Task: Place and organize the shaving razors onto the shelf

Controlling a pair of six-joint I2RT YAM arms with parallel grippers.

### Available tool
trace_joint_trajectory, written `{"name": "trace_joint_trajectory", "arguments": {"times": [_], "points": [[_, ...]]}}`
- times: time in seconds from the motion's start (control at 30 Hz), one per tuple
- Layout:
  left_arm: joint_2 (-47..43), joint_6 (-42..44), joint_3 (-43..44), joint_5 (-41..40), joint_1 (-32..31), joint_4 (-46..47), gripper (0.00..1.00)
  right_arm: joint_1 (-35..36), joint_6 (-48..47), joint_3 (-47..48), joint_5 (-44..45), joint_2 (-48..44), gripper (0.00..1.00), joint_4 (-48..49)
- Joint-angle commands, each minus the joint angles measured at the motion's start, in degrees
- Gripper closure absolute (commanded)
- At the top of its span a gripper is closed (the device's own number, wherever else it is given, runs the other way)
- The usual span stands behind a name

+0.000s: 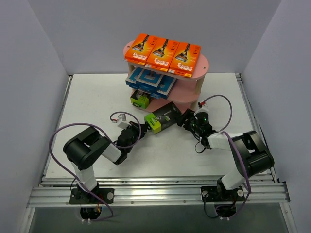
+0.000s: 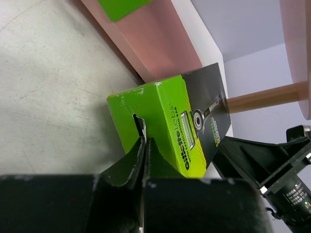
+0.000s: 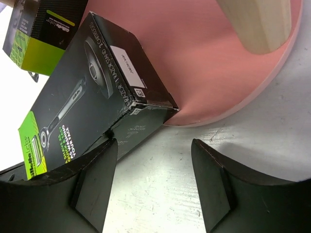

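A black and lime razor pack [image 1: 163, 119] lies partly over the bottom board of the pink shelf [image 1: 201, 73], between my two grippers. My left gripper [image 1: 144, 127] is shut, and its tips [image 2: 144, 141] press against the pack's lime end [image 2: 160, 116]. My right gripper [image 1: 183, 118] stands open at the pack's black end [image 3: 92, 97]. Its left finger [image 3: 95, 179] is beside the pack's corner, with only bare table between the fingers. Three orange packs [image 1: 163, 52] lie on the top board, blue-and-white ones [image 1: 150, 80] on the middle, and another black and lime pack [image 1: 140, 100] on the bottom.
The shelf's bottom board [image 3: 204, 63] and a wooden post [image 3: 262, 24] stand just beyond the right gripper. White walls enclose the table on the left, back and right. Purple cables loop over both arms.
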Motion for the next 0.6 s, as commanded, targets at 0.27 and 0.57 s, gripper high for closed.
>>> {"name": "trace_joint_trajectory", "arguments": {"times": [0.27, 0.57], "points": [[1.02, -2.95, 3.40, -8.77, -1.50, 9.00, 0.98, -1.92, -2.44, -1.88, -1.26, -13.33, 0.40, -6.72], [3.83, -4.98, 4.45, -13.95, -2.47, 11.73, 0.98, -6.58, -2.71, -5.31, -6.17, -22.47, 0.38, -12.52]]}}
